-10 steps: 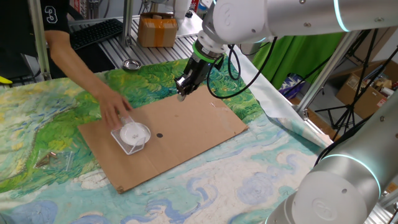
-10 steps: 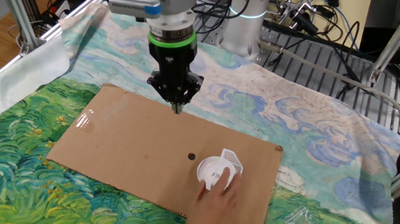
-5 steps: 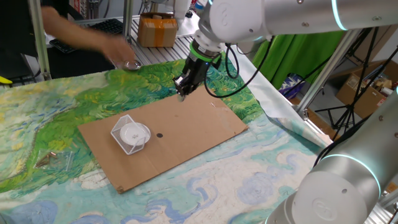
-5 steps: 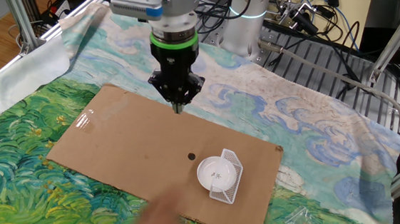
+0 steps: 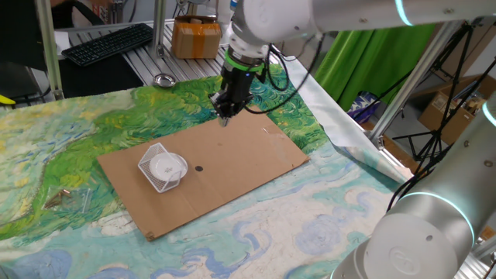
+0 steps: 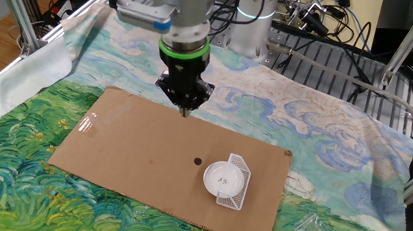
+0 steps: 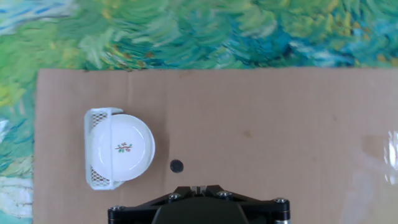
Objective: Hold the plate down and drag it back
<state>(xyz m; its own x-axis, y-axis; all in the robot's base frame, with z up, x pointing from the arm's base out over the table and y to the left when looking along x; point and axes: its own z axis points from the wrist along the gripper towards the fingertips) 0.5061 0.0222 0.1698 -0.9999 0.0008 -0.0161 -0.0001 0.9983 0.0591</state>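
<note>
The plate is a small white dish with a faint mark at its centre. It rests on a white wire-mesh basket lying on a cardboard sheet. It also shows in the other fixed view and the hand view. My gripper hangs over the far edge of the cardboard, well away from the plate, with its fingers closed together and empty. It shows in the other fixed view and at the bottom of the hand view.
A small black dot marks the cardboard beside the plate. A shiny metal bowl, a keyboard and a brown box sit behind the painted cloth. A clear plastic bag lies left of the cardboard.
A person's hand that rested on the plate has pulled away and left the view. The plate and basket stay put. My arm shifted slightly left.
</note>
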